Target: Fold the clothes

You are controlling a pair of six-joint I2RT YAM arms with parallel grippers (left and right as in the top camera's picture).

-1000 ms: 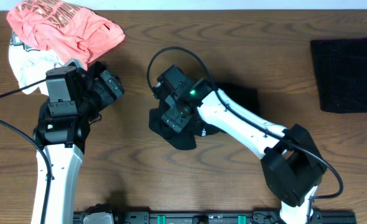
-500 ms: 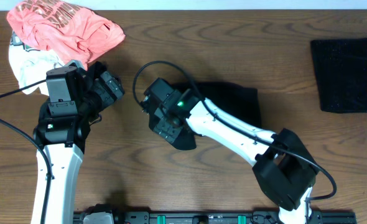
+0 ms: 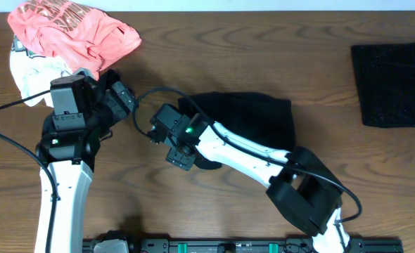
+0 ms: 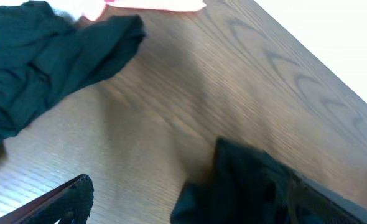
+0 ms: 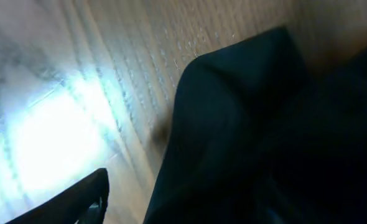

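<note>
Two-fingered left gripper (image 3: 128, 99) gapes empty; right gripper (image 3: 170, 140) at black garment (image 3: 258, 116), hold unclear; pink tee (image 3: 77, 29) print illegible

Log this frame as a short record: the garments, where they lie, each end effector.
coral-pink tee: bunched, far-left corner, over white garment
central black garment: rumpled, mid-table
second black garment: flat, right edge
left end effector: open, empty, near the tee
right end effector: at central black garment's left edge; grip unclear

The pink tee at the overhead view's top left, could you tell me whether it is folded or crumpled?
Crumpled: the pink tee lies in a wrinkled heap, partly over a white garment.
</note>
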